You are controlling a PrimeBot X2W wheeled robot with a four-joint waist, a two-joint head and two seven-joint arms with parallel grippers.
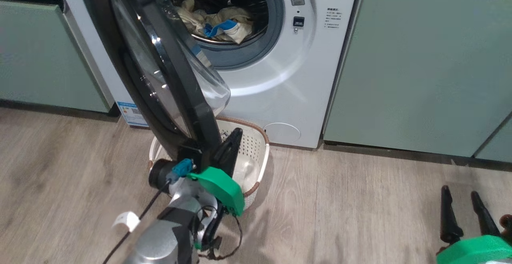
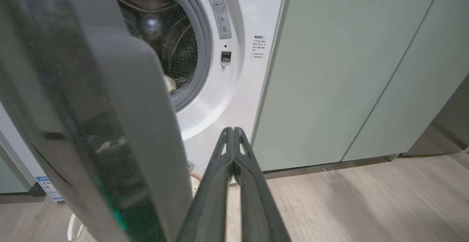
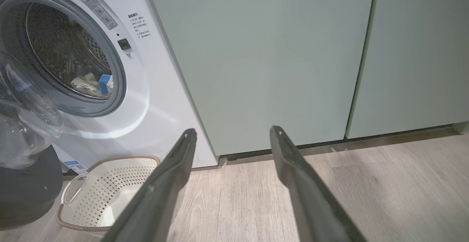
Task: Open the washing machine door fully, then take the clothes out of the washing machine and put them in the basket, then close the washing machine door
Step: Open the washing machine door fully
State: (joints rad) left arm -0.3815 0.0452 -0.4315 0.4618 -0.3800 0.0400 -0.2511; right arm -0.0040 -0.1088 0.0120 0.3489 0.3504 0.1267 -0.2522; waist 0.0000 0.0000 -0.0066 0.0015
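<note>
Has the left gripper (image 2: 232,132) squeezed shut on nothing, right beside the black edge of the washing machine door (image 1: 176,76), which stands partway out from the washing machine (image 1: 280,96). Has the right gripper (image 3: 232,131) spread wide and empty, low over the wood floor (image 1: 360,208) by the green cabinets (image 3: 274,51). Shows the clothes (image 1: 216,22) lying inside the drum (image 3: 66,51), and the basket (image 3: 110,183) on the floor in front of the machine, under the door.

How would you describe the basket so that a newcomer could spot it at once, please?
Find the white washing machine between the green cabinets. On the floor at its foot, below the open door, sits the basket. It alone is cream, perforated plastic with a brown rim.
</note>
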